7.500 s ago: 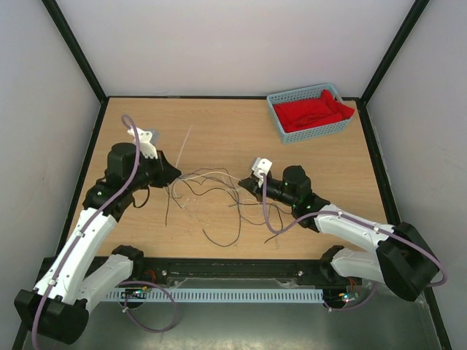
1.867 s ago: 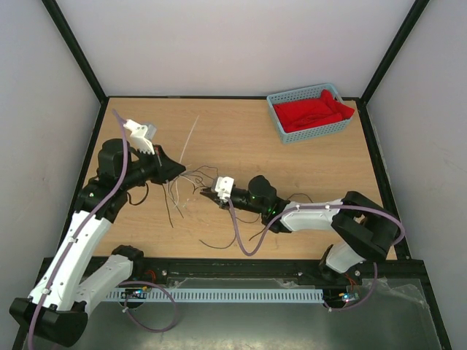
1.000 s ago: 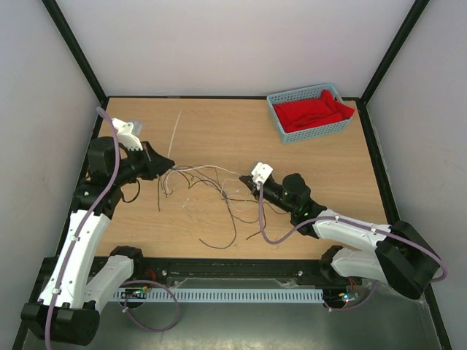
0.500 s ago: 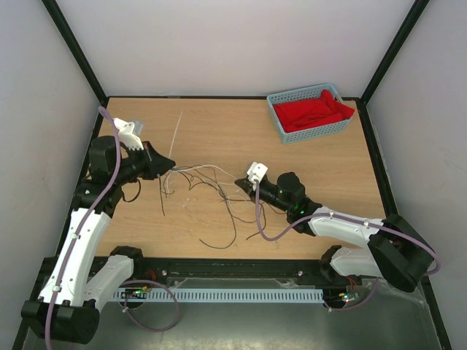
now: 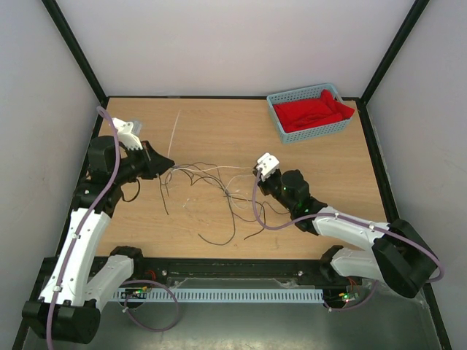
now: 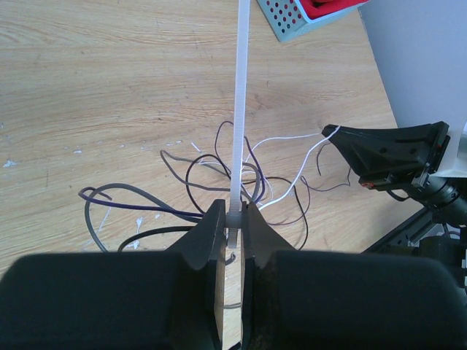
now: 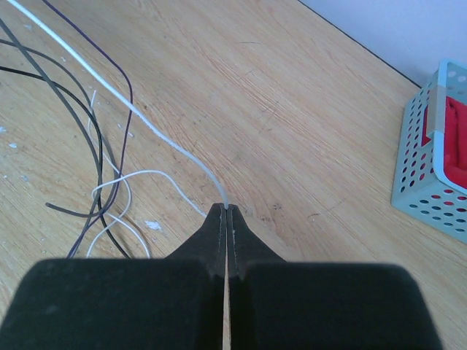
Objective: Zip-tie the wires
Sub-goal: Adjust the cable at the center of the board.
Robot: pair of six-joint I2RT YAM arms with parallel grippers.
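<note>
Thin dark and pale wires [image 5: 219,191] lie in loose loops mid-table, also seen in the left wrist view [image 6: 219,169]. My left gripper [image 5: 171,165] [image 6: 233,212] is shut on the head end of the zip tie [image 6: 239,109], a whitish strip [image 5: 175,135] pointing away toward the back of the table. My right gripper [image 5: 257,173] [image 7: 227,209] is shut on the end of one pale wire [image 7: 146,120], which runs taut from its tips toward the tangle. The two grippers sit on opposite sides of the wire heap.
A blue basket [image 5: 277,117] holding red cloth [image 5: 314,109] stands at the back right, its corner showing in the right wrist view [image 7: 430,175]. Black frame posts and white walls bound the table. Lilac cables hang from both arms.
My right gripper has drawn back to the right with the pale wire, pulling it straighter and shifting the tangle. The left arm and zip tie have stayed put.
</note>
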